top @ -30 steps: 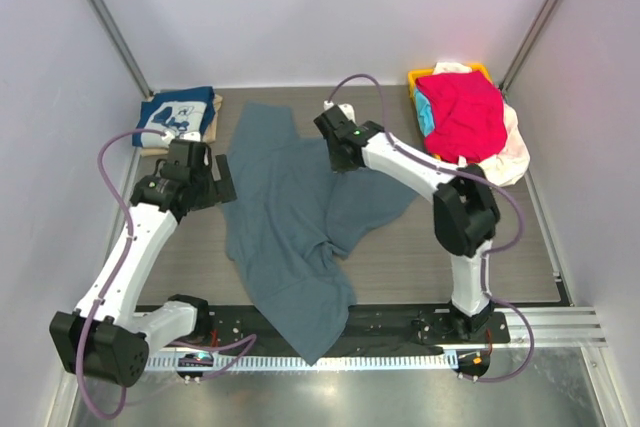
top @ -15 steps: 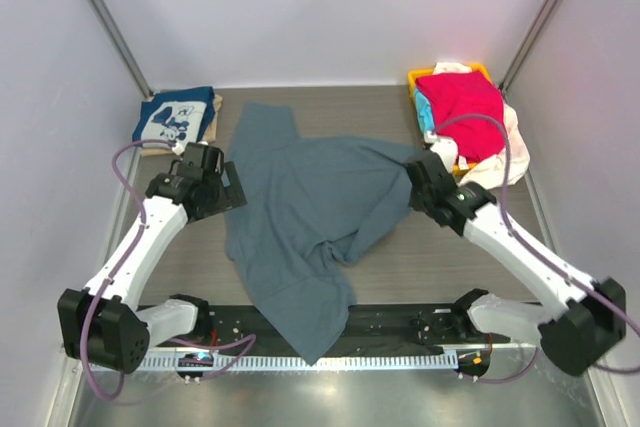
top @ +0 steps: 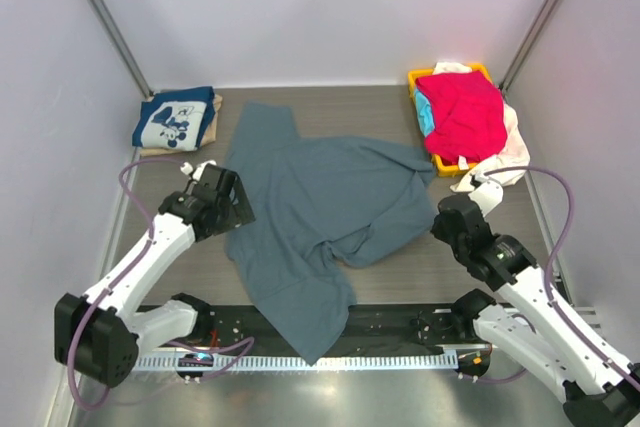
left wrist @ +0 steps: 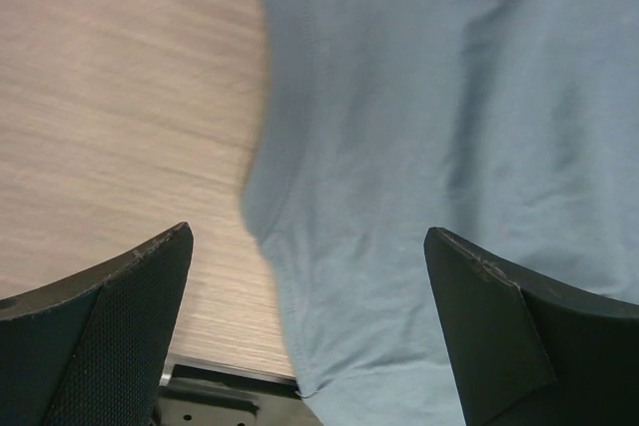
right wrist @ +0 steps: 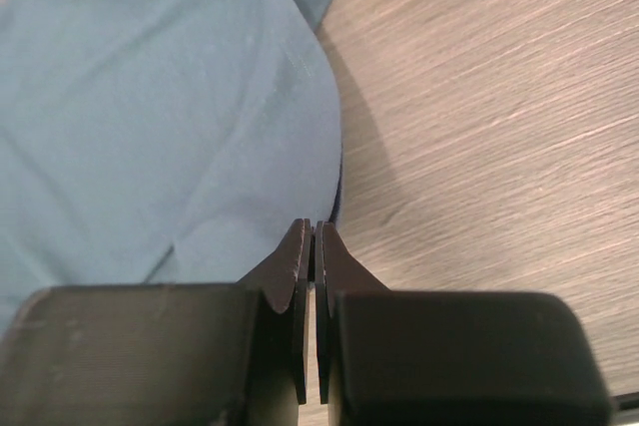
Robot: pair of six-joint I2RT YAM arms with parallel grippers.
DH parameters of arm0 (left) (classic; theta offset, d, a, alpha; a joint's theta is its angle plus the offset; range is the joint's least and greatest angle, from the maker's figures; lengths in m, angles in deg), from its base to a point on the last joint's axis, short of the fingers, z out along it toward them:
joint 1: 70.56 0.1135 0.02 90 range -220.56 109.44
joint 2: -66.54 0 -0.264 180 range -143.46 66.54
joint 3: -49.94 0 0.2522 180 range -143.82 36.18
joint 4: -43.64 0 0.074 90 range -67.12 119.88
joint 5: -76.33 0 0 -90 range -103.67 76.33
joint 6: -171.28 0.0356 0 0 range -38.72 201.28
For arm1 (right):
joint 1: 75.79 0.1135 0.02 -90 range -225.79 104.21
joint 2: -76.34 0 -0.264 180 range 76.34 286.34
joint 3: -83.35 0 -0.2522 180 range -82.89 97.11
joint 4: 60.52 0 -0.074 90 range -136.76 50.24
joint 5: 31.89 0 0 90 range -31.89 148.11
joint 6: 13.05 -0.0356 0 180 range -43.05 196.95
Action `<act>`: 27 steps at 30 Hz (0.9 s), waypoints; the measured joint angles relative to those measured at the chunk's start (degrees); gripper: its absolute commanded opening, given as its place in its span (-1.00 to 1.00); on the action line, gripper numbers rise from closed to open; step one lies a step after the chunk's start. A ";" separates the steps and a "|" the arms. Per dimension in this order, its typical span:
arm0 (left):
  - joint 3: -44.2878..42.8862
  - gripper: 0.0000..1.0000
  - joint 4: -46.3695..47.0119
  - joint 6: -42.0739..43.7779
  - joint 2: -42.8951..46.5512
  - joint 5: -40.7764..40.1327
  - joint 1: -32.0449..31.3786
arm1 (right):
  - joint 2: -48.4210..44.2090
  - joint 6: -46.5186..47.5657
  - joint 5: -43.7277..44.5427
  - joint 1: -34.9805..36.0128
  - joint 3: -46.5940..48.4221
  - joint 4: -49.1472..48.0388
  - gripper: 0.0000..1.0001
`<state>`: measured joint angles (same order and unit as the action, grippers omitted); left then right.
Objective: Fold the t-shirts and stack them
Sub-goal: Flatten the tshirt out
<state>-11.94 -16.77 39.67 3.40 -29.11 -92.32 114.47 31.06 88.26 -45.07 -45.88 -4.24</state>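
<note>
**In the middle of the worktop: slate t-shirt (top: 320, 197) spread out, held at its right edge**

The slate t-shirt lies rumpled across the centre, one end trailing over the near edge. The left gripper (left wrist: 308, 236) is over the shirt's left border, its fingers wide apart and gripping nothing. The right gripper (right wrist: 312, 231) is nearer the right edge, at the shirt's right border, fingers pressed together on the cloth's edge and holding it up. A folded navy t-shirt (top: 172, 119) rests in the far left corner.

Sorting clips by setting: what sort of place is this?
Likely a robot test cell, not a home: plain white walls box in a wood-grain table, with a black mounting rail along its near edge and a basket of tees.
</note>
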 measured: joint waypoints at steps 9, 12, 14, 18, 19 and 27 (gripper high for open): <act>2.69 1.00 2.43 -3.32 1.44 -2.01 0.09 | 2.32 -1.11 1.07 -0.04 0.00 -0.26 -0.98; 4.72 1.00 4.07 -4.11 -0.48 -1.97 0.15 | 2.99 -1.09 1.09 -0.04 0.00 -0.33 -0.98; 6.10 1.00 4.92 -4.52 -1.51 -1.92 0.37 | 2.99 -1.07 1.11 -0.04 0.00 -0.48 -0.98; 7.67 0.99 7.17 -4.66 -3.69 -1.66 1.46 | 3.04 -1.07 1.31 -0.04 0.00 -0.55 -0.98; 8.02 1.00 7.89 -4.68 -4.26 -1.44 1.77 | 3.06 -1.05 1.36 -0.04 0.00 -0.61 -0.98; 10.62 0.98 13.35 -4.63 -9.68 0.11 2.91 | 4.33 -0.81 1.99 -0.09 0.00 -1.09 -0.98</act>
<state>-1.32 -3.42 35.04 -6.28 -29.00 -89.41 118.80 30.25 90.25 -45.16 -45.88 -5.33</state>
